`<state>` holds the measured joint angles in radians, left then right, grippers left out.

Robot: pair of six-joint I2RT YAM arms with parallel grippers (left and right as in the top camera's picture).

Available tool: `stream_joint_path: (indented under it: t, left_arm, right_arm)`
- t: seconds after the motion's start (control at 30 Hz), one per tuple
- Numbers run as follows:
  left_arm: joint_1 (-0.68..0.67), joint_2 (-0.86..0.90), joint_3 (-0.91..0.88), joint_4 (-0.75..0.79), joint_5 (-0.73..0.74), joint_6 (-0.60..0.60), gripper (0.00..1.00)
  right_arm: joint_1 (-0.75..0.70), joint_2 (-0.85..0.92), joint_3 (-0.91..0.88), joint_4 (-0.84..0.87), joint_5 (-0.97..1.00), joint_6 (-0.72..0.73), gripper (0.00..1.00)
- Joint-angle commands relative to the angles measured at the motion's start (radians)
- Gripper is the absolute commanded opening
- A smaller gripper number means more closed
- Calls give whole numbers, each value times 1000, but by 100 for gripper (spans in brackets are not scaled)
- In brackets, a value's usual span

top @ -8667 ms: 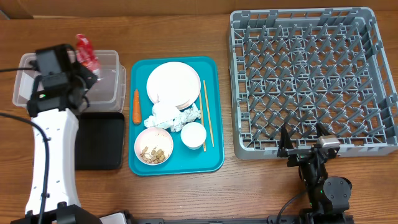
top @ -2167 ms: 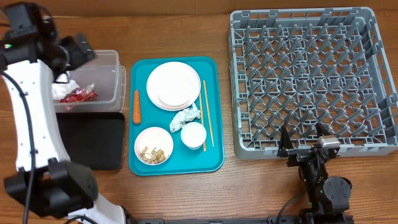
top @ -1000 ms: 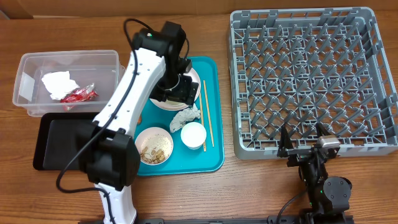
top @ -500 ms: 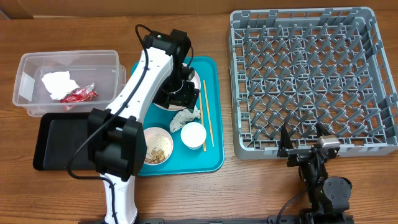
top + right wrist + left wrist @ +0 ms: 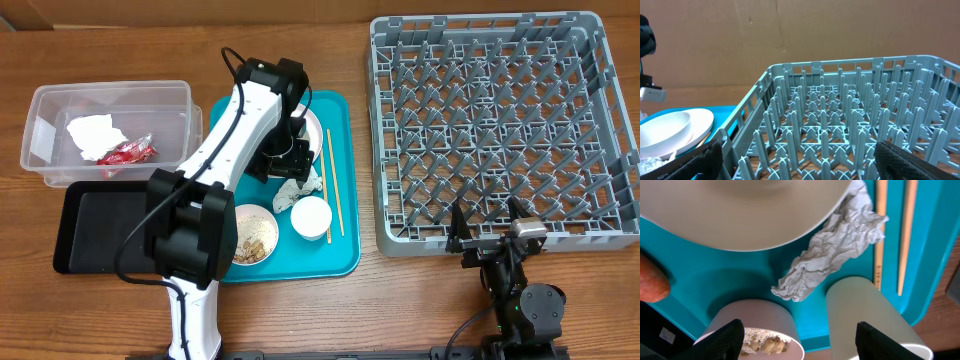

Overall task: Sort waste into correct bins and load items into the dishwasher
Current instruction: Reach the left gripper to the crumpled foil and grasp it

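Overhead view, from the left: crumpled tissue [image 5: 92, 133] and red wrapper [image 5: 128, 152] already in the clear tub [image 5: 40, 110]; black tray [image 5: 100, 225] bare. On the teal tray [image 5: 340, 262], unsorted: carrot [image 5: 651, 282], scraps bowl [image 5: 255, 232], plates [image 5: 740, 210], crumpled tissue, cup [image 5: 311, 217], chopsticks [image 5: 333, 190]. Left gripper [image 5: 800, 330] low over the tissue, jaws apart, nothing held. Dish rack [image 5: 500, 120] unloaded; right gripper [image 5: 487, 228] parked at its near edge, spread wide.

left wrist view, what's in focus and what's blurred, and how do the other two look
Left wrist: crumpled tissue fairly sharp, the dark left fingertips at the bottom edge blurred. Right wrist: dish rack pegs clear, right fingertips soft dark shapes. Overhead: even light, no strong glare, soft shadows.
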<state>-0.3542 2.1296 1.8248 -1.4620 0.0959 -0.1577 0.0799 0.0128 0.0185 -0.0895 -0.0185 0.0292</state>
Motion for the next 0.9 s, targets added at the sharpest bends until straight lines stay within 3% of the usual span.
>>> stream_joint_path:
  t: [0.0, 0.4, 0.67, 0.87]
  left_arm:
    - [-15, 9, -40, 24, -25, -26, 73]
    - [-73, 9, -146, 180, -37, -31, 70]
    - [-72, 9, -168, 207, -49, -31, 62]
    - [-72, 9, -168, 213, -56, -31, 63]
  right_arm:
    - [-2, -10, -11, 6, 2, -3, 100]
    - [-2, -10, -11, 6, 2, -3, 100]
    - [-2, -10, -11, 6, 2, -3, 100]
    - [-2, -10, -11, 6, 2, -3, 100]
